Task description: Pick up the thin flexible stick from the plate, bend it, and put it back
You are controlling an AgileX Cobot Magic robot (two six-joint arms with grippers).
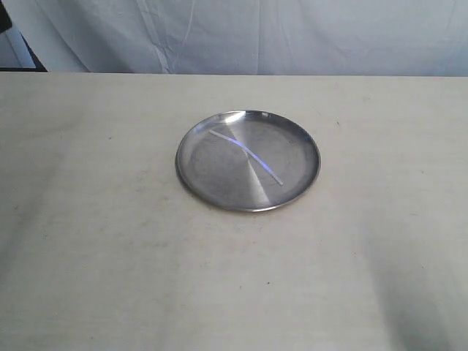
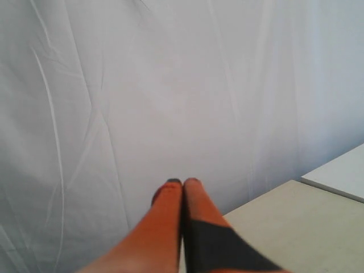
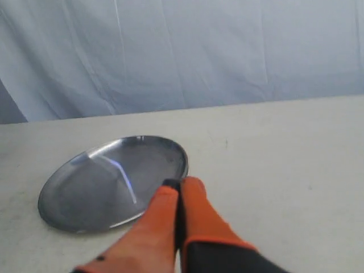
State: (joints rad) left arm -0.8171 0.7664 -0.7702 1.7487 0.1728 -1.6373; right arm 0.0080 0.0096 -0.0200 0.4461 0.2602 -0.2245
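Bench [image 1: 110, 241]: pale, lightly marked surface. A white cloth backdrop [image 1: 292, 36] hangs behind its far edge.

Plate [image 1: 201, 179]: round, shiny metal with a low rim. It sits flat near the middle of the bench, somewhat closer to the far edge than to the near one. It also shows in the right wrist view [image 3: 79, 199].

Thin flexible stick [image 1: 245, 153]: lies inside the plate, resting on its surface. It runs diagonally across the middle with a slight curve, and both ends are within the rim. In the right wrist view it appears as a pale streak [image 3: 126, 183].

Left gripper [image 2: 183, 182]: orange fingers pressed together, nothing between them. It faces the backdrop, with a bench corner [image 2: 296, 227] off to one side. The plate is not in this view.

Right gripper [image 3: 179, 183]: fingers closed tip to tip and empty. The tips are well away from the plate's rim, apart from the stick. They do not touch the rim; how high they are relative to it cannot be judged from this angle.

Exterior view: neither arm appears over the bench.
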